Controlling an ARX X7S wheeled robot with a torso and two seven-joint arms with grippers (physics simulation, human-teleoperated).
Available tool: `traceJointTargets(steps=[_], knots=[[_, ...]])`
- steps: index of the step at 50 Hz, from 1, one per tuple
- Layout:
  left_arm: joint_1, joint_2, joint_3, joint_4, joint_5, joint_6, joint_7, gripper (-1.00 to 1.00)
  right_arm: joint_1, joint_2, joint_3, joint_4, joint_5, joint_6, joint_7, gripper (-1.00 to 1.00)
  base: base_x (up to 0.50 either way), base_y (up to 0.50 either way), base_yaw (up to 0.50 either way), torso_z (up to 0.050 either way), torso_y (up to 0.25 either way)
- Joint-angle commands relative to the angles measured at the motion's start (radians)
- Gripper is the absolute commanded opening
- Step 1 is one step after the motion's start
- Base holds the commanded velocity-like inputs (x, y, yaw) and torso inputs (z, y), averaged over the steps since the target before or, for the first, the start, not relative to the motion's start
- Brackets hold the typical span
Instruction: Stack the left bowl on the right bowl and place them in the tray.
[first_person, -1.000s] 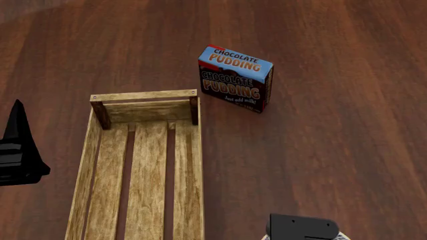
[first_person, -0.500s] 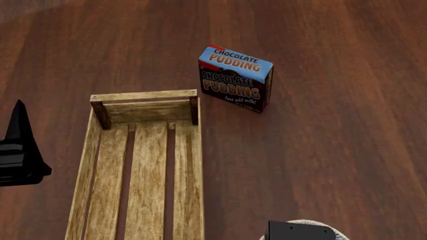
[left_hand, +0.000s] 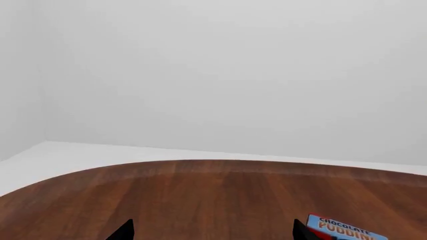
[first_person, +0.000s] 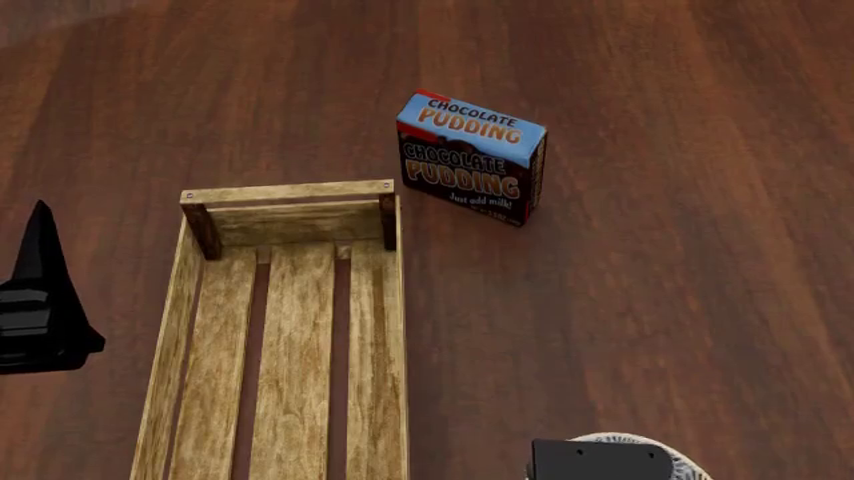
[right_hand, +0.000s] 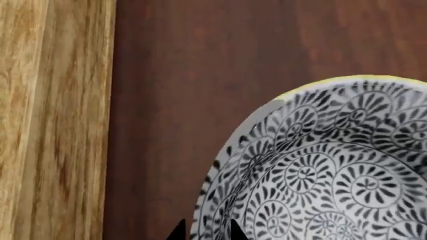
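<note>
A bowl (right_hand: 333, 170) with a black-and-white floral pattern fills much of the right wrist view. My right gripper (right_hand: 205, 233) has one fingertip on each side of the bowl's rim and is shut on it. In the head view the right gripper (first_person: 601, 462) is at the bottom edge, with the bowl's rim (first_person: 667, 455) showing around it, to the right of the tray. I can make out only one bowl. The light-wood slatted tray (first_person: 174, 330) lies at left centre, and its side plank (right_hand: 53, 120) shows beside the bowl. My left gripper (first_person: 40, 300) is open and empty, left of the tray; its tips (left_hand: 213, 234) stand wide apart.
A chocolate pudding box (first_person: 470, 155) stands on the dark wood table (first_person: 667, 250) beyond the tray's far right corner; it also shows in the left wrist view (left_hand: 343, 229). A white wall rises behind the table's curved far edge (left_hand: 213, 162).
My right gripper has dropped slightly toward the bottom edge of the head view, and more of the bowl's rim shows around it. The left gripper has barely moved.
</note>
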Motion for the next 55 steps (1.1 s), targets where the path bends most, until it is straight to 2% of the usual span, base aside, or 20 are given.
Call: traceJointTargets(steps=[1, 13, 33, 55], knots=[[-0.001, -0.003, -0.001, 0.003, -0.006, 0.0, -0.004, 1.0, 0.02, 0.01, 0.032, -0.096, 0.095, 0.048, 0.087, -1.0, 0.0, 0.0, 0.0, 0.0, 0.0], [-0.001, -0.007, -0.007, 0.007, -0.016, 0.001, -0.008, 1.0, 0.069, 0.018, 0.095, -0.216, 0.207, 0.144, 0.206, -1.0, 0.0, 0.0, 0.0, 0.0, 0.0], [0.0, -0.011, -0.004, 0.008, -0.022, 0.003, -0.013, 1.0, 0.148, 0.035, 0.161, -0.295, 0.374, 0.24, 0.369, -1.0, 0.0, 0.0, 0.0, 0.0, 0.0], [0.002, -0.018, -0.003, 0.009, -0.032, 0.01, -0.012, 1.0, 0.344, 0.143, 0.172, -0.263, 0.638, 0.365, 0.586, -1.0, 0.0, 0.0, 0.0, 0.0, 0.0]])
